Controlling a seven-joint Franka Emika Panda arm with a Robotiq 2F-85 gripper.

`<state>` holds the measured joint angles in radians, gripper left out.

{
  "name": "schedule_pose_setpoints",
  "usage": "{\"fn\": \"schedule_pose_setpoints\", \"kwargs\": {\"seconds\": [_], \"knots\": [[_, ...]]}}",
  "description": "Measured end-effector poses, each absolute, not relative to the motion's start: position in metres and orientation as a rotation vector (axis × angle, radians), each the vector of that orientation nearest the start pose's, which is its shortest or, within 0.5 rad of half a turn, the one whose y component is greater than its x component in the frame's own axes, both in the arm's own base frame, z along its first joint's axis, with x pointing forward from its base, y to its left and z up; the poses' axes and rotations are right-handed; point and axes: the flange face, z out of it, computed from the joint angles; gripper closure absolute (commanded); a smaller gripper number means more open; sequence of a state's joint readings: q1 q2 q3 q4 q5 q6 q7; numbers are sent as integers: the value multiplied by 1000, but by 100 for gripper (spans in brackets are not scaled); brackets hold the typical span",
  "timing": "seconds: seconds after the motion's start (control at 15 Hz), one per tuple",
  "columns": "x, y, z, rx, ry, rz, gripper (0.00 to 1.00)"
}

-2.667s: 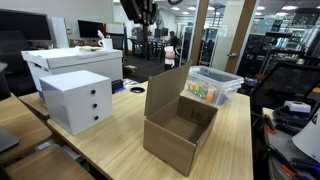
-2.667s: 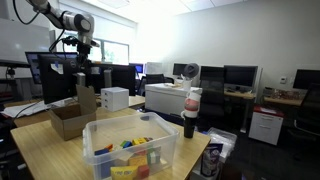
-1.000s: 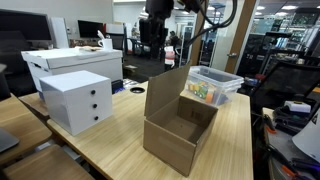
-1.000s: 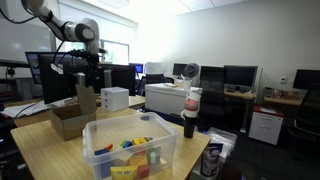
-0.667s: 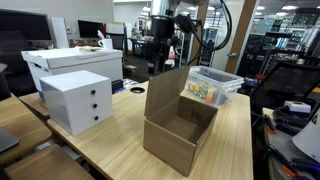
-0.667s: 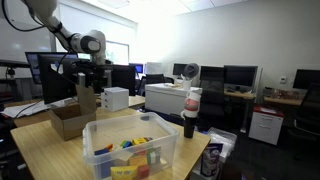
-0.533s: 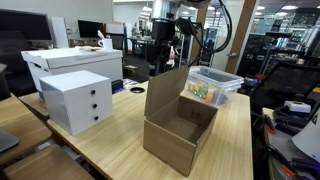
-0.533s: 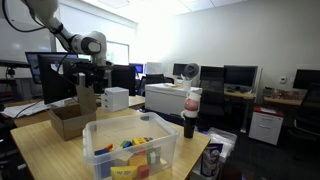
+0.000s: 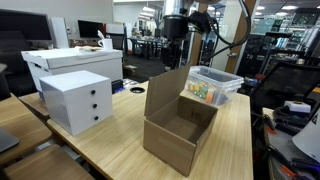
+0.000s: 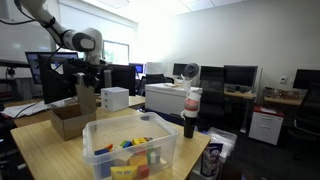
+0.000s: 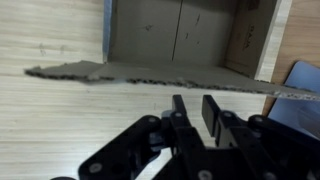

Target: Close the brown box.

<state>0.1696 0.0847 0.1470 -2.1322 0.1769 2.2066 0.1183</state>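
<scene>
The brown box (image 9: 180,138) stands open on the wooden table, its large flap (image 9: 165,92) upright on the far side. It also shows in an exterior view (image 10: 67,121). In the wrist view I look down on the flap's top edge (image 11: 150,75) and the bare inside of the box (image 11: 180,30). My gripper (image 9: 172,64) hangs just above and behind the flap's top edge, apart from it. It also shows in an exterior view (image 10: 88,82). In the wrist view the fingers (image 11: 195,108) are nearly together with a narrow gap and hold nothing.
A white three-drawer box (image 9: 78,100) stands beside the brown box, with a large white box (image 9: 70,62) behind it. A clear plastic bin (image 9: 212,85) with coloured items sits beyond the flap, also seen in front (image 10: 130,150). A stack of cups (image 10: 190,112) stands near it.
The arm has swung across and come down, so the gripper now hangs over the flap's top edge. The box and flap have not moved.
</scene>
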Motion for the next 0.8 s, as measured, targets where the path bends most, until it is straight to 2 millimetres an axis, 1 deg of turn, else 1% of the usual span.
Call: {"fn": "schedule_pose_setpoints", "kwargs": {"seconds": [0.07, 0.13, 0.2, 0.4, 0.6, 0.8], "knots": [[519, 176, 369, -2987, -134, 79, 99], [512, 175, 370, -2984, -133, 96, 98], [507, 174, 371, -2982, -134, 114, 100], [488, 173, 371, -2962, -139, 191, 99], [471, 175, 366, -2936, -158, 261, 98], [457, 177, 353, -2919, -185, 308, 99]]}}
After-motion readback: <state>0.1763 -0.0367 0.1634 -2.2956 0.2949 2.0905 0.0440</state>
